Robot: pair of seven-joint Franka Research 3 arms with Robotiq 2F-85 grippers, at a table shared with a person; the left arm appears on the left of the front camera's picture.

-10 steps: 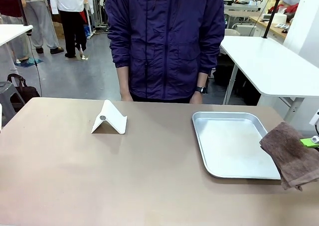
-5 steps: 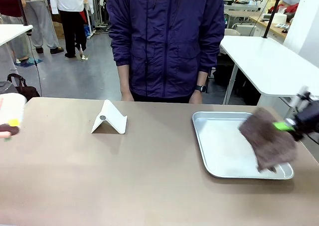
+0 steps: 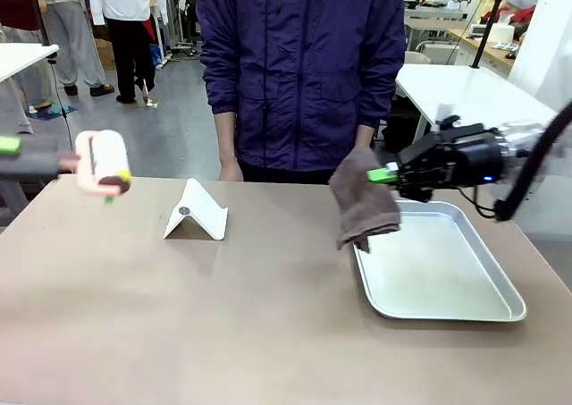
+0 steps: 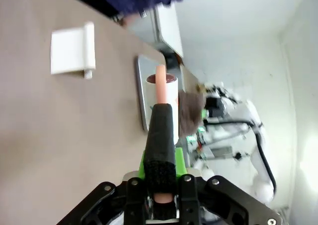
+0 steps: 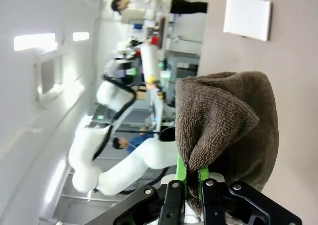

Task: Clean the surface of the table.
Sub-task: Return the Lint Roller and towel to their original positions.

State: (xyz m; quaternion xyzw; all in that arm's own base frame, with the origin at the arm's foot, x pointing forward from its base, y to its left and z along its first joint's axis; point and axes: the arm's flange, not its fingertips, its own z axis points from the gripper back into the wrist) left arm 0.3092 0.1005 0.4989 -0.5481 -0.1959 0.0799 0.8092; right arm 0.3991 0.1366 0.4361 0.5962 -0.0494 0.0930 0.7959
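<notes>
The brown table (image 3: 223, 316) spans the whole near part of the front view, with a person (image 3: 299, 65) in a dark jacket standing at its far edge. A silver tray (image 3: 465, 308) lies on the right half, and a small white folded stand (image 3: 197, 211) sits left of centre toward the far side.

The right gripper (image 3: 386, 172) reaches in from the right above the tray's far left corner, clamped on a brown cloth (image 3: 362, 204) that hangs down clear of the table. Its wrist view shows the cloth (image 5: 223, 120) pinched between the green pads (image 5: 181, 173), which the front view blurs.

The left gripper (image 3: 9, 146) comes in at the far left, closed on the dark handle of a lint roller (image 3: 109, 161) held in the air. The left wrist view shows that handle (image 4: 161, 145) gripped tight, the roller (image 4: 161, 86) pointing toward the tray (image 4: 141, 93).

Half a second ago the cloth hung over the tray's right side and the roller was at the left edge; both have since moved inward.
</notes>
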